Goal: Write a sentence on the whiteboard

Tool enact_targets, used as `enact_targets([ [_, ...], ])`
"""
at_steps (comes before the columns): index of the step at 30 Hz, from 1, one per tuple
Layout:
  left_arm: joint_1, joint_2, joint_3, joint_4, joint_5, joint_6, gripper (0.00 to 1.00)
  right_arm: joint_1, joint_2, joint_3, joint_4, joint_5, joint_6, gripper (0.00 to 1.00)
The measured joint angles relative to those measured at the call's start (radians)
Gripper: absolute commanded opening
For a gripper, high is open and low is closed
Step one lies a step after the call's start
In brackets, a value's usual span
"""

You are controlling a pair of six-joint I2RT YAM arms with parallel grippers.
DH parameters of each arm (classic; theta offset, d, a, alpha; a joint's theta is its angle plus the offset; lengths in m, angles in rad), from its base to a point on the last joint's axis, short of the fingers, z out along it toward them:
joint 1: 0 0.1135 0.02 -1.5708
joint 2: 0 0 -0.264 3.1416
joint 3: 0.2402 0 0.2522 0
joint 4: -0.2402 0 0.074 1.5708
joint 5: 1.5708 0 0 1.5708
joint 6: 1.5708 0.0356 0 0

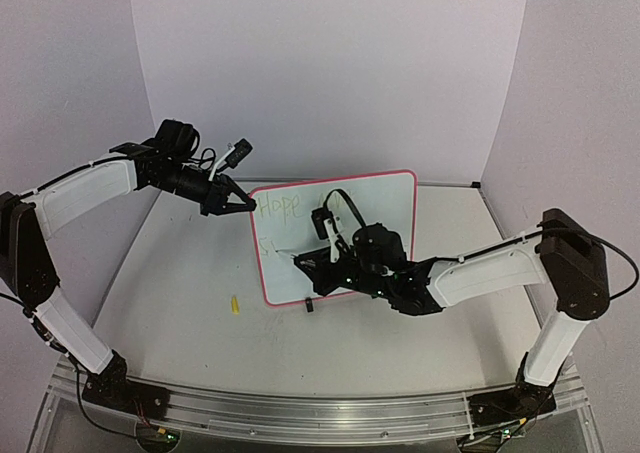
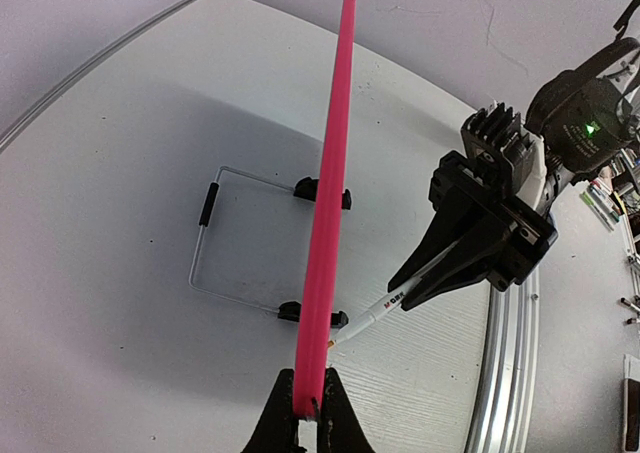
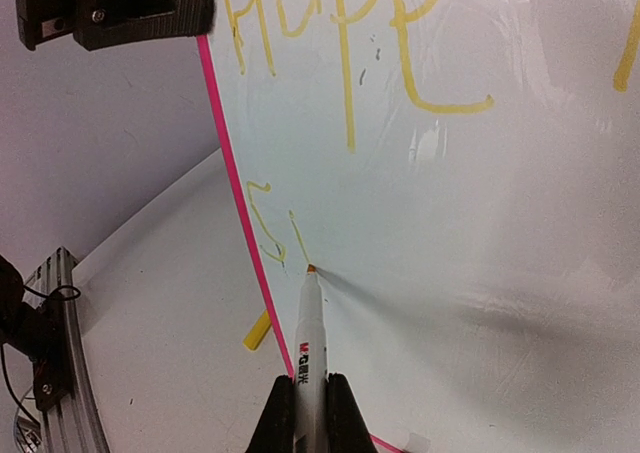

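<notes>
Left fingers [image 2: 275, 425] are pressed onto the pink frame at the upper left edge of the whiteboard [image 1: 385, 195]. The board stands near-upright on its black clip feet [image 2: 322, 192] in the middle of the tabletop [image 1: 180, 293], between the two arms. That one-edge hold looks like the weak point. Pen pressure low on the board could swivel or tip it about the feet and smear the strokes.

The sentence [image 3: 340, 13] so far reads "Hope" and more, partly hidden by the right arm, on the upper line, with a first stroke or two below. The pale yellow ink is hard to read, and the lower line starts just beside the frame. A loose yellow cap [image 1: 235, 304] lies on the tabletop near the left of the board.

Right fingers [image 3: 270, 428] pinch the marker [image 3: 308, 338], its tip at the surface. If the grip slips, the marker could slide back or skew and break the line.

No container is in view.
</notes>
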Motion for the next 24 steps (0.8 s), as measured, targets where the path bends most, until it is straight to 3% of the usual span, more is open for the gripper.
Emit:
enact_targets([
  [24, 0.0, 0.0, 0.0, 0.001, -0.001, 0.0, 0.0, 0.002, -0.025, 0.044, -0.044, 0.036, -0.073, 0.0],
])
